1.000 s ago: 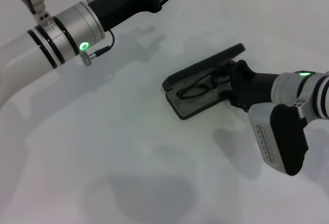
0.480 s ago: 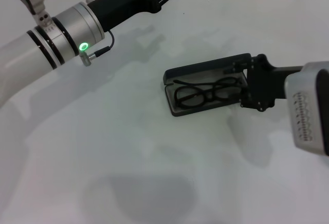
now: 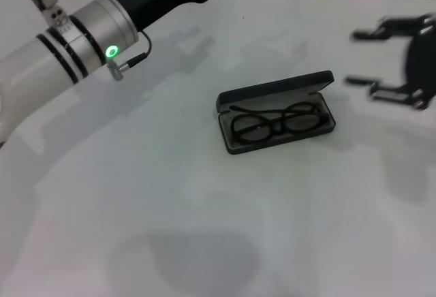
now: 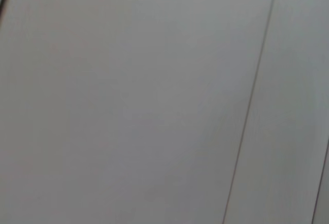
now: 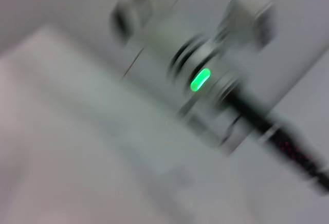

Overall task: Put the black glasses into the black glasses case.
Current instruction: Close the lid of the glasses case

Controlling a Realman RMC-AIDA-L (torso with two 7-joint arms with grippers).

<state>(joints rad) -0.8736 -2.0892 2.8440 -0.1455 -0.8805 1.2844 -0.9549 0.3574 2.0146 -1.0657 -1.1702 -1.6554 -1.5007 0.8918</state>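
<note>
The white table point(image 3: 170, 229) fills the lower part of the head view, bare in the foreground. At centre frame the black glasses case point(image 3: 276, 112) lies open, its lid point(image 3: 276, 88) tipped up along the far edge. The black glasses point(image 3: 274, 122) lie inside on the grey lining — lenses side by side, frame running the length of the tray.

At the right edge, above and well apart from the case, the right gripper point(image 3: 361, 57) hangs over the table with its fingers point(image 3: 371, 34) spread wide and nothing between them.

In the upper left, the left arm point(image 3: 82, 35) reaches toward the top edge — its gripper is cut off by the frame there, so I cannot tell how its fingers stand. A green light point(image 3: 110, 52) glows on its wrist; the right wrist view shows this same arm point(image 5: 205, 80), blurred.
</note>
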